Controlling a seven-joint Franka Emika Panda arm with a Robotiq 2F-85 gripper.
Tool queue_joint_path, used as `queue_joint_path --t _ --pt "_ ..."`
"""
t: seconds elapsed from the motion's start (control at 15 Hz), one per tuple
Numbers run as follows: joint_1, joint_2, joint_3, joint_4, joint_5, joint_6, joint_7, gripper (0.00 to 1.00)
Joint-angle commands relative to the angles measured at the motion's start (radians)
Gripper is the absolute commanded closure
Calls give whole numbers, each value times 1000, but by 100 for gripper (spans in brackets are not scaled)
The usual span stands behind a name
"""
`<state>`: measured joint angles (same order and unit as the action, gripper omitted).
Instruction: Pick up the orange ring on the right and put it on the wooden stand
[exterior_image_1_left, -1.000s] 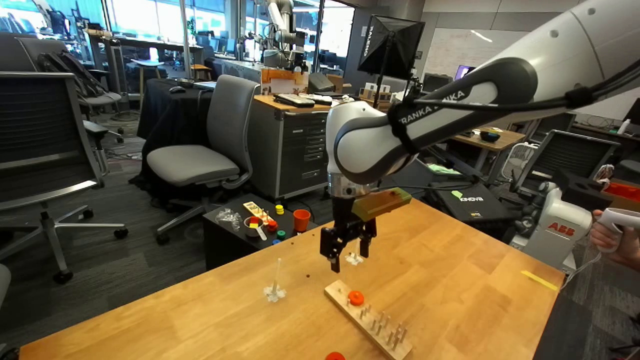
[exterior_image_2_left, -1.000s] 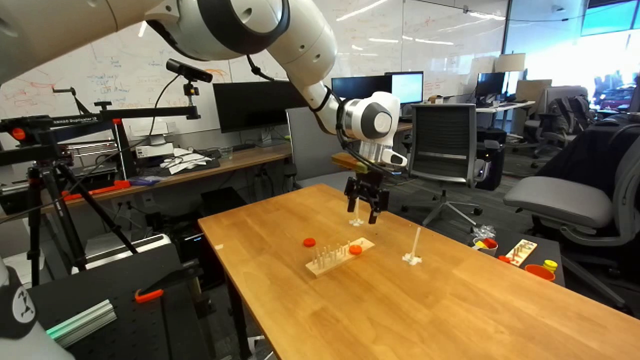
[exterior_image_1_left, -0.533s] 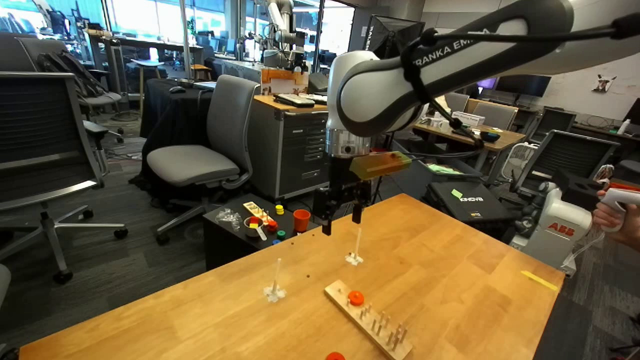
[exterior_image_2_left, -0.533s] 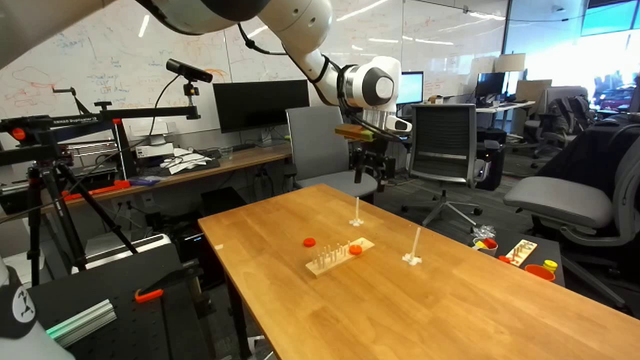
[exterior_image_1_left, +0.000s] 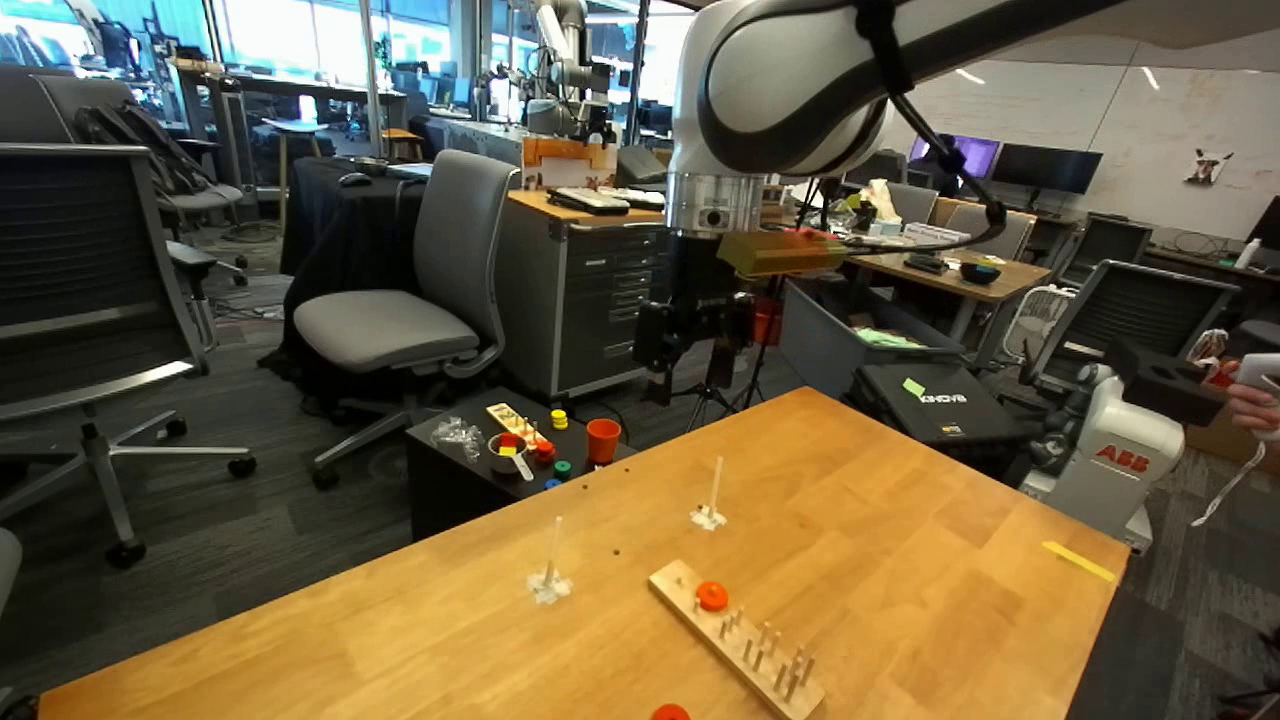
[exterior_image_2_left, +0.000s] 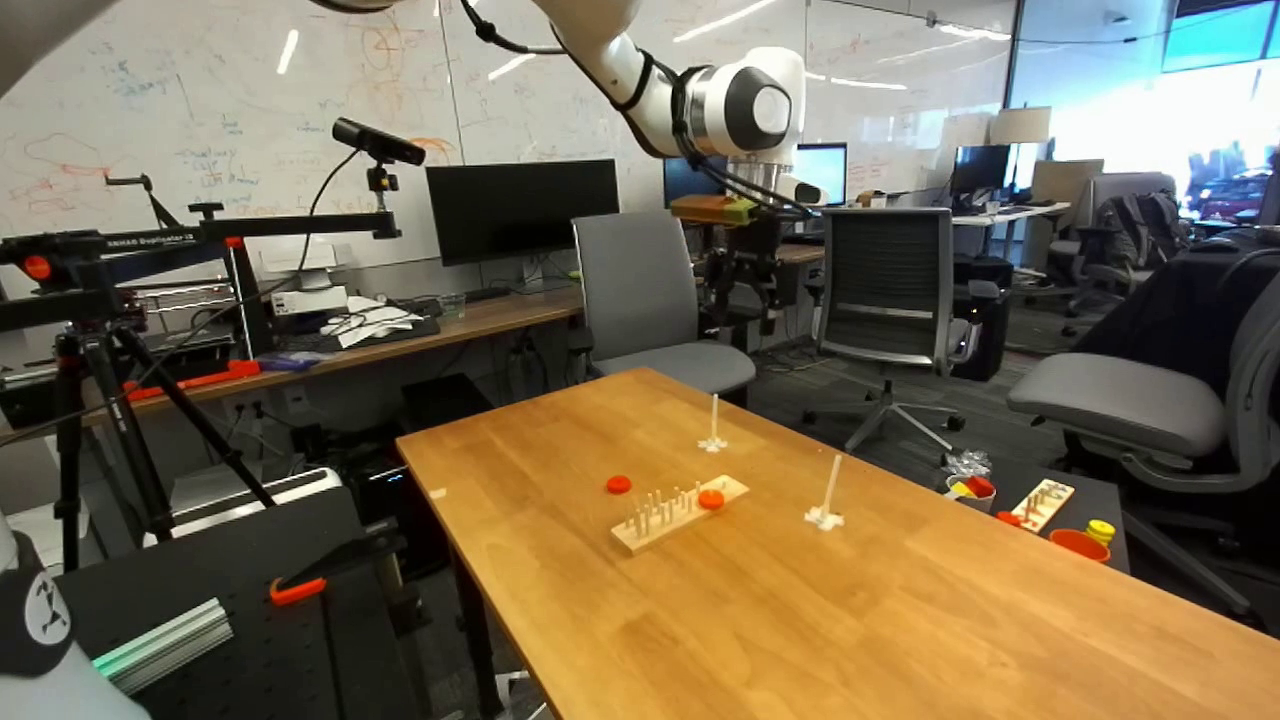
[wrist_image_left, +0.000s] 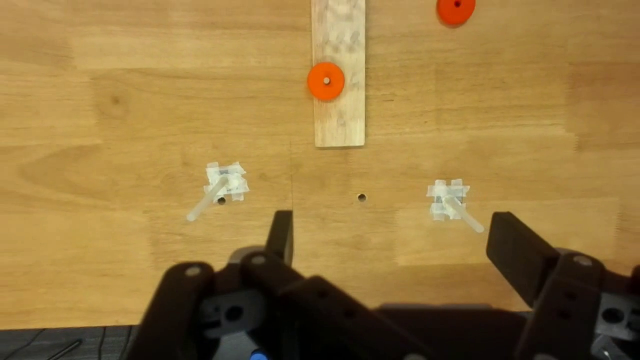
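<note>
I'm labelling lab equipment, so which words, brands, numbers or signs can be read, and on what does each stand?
"ABB": on the small white robot arm, in an exterior view.
"KINOVA": on the black case, in an exterior view.
"Duplicator i3": on the black bar, in an exterior view; the word before it is too small.
Writing on the whiteboard and elsewhere: too small or blurred.

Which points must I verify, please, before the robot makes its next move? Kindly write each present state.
1. Pincer open and holding nothing: ok.
2. Orange ring around a peg on the wooden stand: ok.
3. Loose orange ring apart from the stand, on the table: ok.
4. Pincer above the loose ring: not ok; wrist view has the ring at its top edge.
5. Pincer clear of both pale upright pins: ok.
6. Which ring the task means by "right": cannot tell.
</note>
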<state>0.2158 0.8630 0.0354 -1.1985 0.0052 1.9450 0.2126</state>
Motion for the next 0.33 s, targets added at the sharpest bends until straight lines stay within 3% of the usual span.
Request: queue_joint_path --t 0.0,0.27 --pt "-3 -7 4 2 -3 -9 2 0" --pt "-2 7 3 2 -3 -6 2 0"
